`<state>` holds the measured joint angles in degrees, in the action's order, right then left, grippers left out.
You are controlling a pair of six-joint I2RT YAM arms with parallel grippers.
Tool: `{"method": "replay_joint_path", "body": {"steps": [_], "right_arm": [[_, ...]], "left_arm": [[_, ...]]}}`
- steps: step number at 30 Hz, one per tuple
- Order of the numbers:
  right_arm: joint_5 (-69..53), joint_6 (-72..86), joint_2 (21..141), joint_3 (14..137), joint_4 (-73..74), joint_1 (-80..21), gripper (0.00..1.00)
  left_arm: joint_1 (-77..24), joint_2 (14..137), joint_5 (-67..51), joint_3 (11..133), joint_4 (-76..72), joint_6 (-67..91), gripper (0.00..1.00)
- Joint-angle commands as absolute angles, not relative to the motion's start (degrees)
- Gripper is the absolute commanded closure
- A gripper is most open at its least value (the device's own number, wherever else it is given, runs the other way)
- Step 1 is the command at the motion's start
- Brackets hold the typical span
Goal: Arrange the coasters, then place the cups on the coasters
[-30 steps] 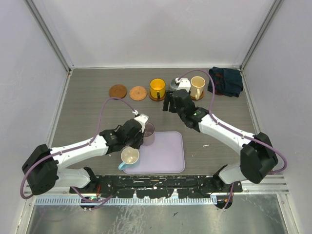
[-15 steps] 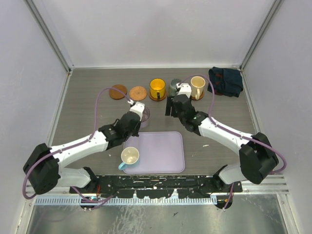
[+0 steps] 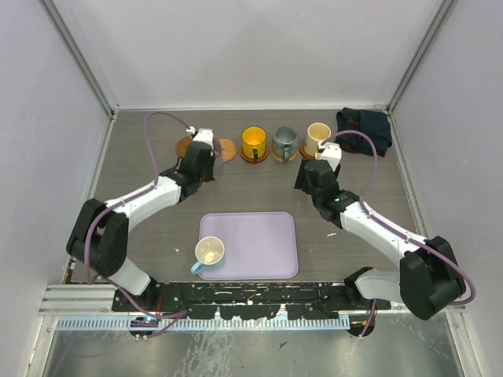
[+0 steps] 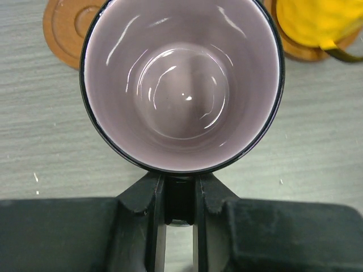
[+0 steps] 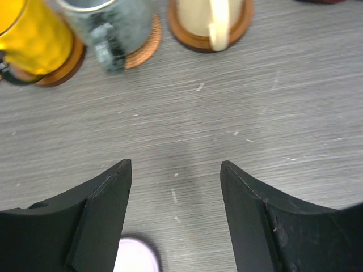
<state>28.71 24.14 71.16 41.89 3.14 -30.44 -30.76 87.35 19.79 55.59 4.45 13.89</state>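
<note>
1. Nearest the arm bases, the blue-and-cream cup (image 3: 209, 252) is still sitting at the near-left corner of the lavender tray (image 3: 259, 243), untouched.
2. The right claw (image 5: 176, 164) is hanging wide and empty over bare desk (image 3: 157, 228). A second ago it was covering the grey-teal cup (image 3: 284, 142); now it is drawn back, and that cup is standing free on its coaster.
3. The left claw (image 4: 180, 187) is pinching the handle of the purple cup (image 4: 181, 85), having carried it from the tray's far edge out to the far row.
4. That cup is hanging over the lighter coaster (image 3: 230, 148), just beside the darker coaster (image 4: 65, 28); whether it is resting there yet, I cannot tell.
5. Farthest out, the yellow cup (image 3: 253, 142) and the cream cup (image 3: 317, 137) are sitting on their coasters, so three look seated, a fourth is arriving, and one is waiting.
</note>
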Motion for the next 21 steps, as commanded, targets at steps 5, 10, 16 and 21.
{"method": "replay_joint_path", "body": {"steps": [5, 10, 16, 21], "right_arm": [[28.2, 24.5, 68.7, 40.4, 0.5, -25.9, 0.34], [27.2, 24.0, 69.4, 40.3, -0.6, -25.4, 0.35], [26.2, 23.8, 70.4, 40.7, -1.3, -25.3, 0.35], [25.3, 23.9, 70.9, 40.7, -1.8, -25.3, 0.35]], "left_arm": [[-27.0, 96.4, 18.7, 67.8, -8.0, 12.8, 0.92], [-26.5, 101.2, 19.8, 71.8, -9.7, 13.1, 0.93], [-26.5, 104.3, 20.7, 74.1, -9.8, 15.0, 0.93], [-26.7, 105.4, 20.5, 76.3, -6.8, 17.0, 0.94]]}}
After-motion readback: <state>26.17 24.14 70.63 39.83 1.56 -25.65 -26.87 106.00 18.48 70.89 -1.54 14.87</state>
